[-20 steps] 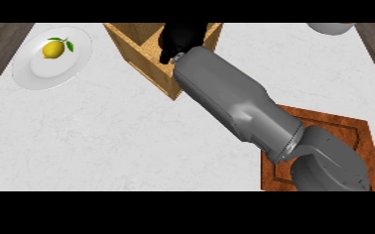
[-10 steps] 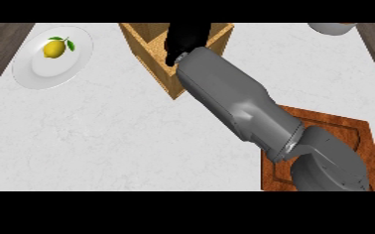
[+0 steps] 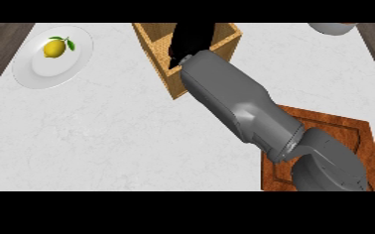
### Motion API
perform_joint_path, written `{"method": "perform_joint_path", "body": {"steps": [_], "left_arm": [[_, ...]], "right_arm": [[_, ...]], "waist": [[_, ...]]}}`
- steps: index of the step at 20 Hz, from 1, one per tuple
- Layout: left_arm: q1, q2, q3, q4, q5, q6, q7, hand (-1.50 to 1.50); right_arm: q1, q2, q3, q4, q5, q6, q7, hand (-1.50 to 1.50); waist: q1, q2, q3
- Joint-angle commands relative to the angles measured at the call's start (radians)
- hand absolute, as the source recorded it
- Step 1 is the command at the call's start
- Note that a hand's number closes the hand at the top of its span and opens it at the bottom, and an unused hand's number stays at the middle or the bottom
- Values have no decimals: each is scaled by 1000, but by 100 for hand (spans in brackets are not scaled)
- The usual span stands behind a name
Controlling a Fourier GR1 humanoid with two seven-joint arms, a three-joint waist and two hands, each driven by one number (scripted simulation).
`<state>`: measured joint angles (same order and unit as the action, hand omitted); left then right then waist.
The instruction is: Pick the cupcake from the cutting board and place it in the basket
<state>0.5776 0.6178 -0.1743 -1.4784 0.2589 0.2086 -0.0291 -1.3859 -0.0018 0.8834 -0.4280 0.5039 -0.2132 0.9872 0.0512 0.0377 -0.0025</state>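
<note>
Cutting board (image 3: 344, 129) at near right, brown wood, mostly covered by the right forearm; the bare part shows no cupcake. The forearm runs diagonally from there up and left across the white counter (image 3: 110, 139).

Right hand (image 3: 192, 42) is over the wooden basket (image 3: 157, 54) at far centre, reaching down inside its walls. Only the back of the black hand shows — cannot tell whether the fingers are together or apart, nor what they enclose. Cupcake not visible anywhere; judged to be hidden under the hand, inside or just above the basket, but this is unconfirmed.

Handling note (judgement): a cupcake is light, soft and easily crushed on top — best held at the sides of its base, kept upright, set down before letting go.

Far left: white plate (image 3: 33, 67) carrying a lemon (image 3: 53, 48), well apart from the basket. Left hand not in view.
</note>
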Motion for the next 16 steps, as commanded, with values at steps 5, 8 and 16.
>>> {"method": "perform_joint_path", "body": {"steps": [5,8,16], "left_arm": [[-278,-79,35,-190,39,13,-76,0],[-280,-75,39,-188,40,10,-70,0],[-273,-86,36,-188,34,15,-69,0]], "right_arm": [[24,2,-21,5,-53,27,9,150],[30,2,-36,24,-74,42,31,150],[24,2,-49,28,-93,-8,62,-150]], "waist": [[-27,-5,-3],[-37,-6,-3],[-40,-15,-2]]}}
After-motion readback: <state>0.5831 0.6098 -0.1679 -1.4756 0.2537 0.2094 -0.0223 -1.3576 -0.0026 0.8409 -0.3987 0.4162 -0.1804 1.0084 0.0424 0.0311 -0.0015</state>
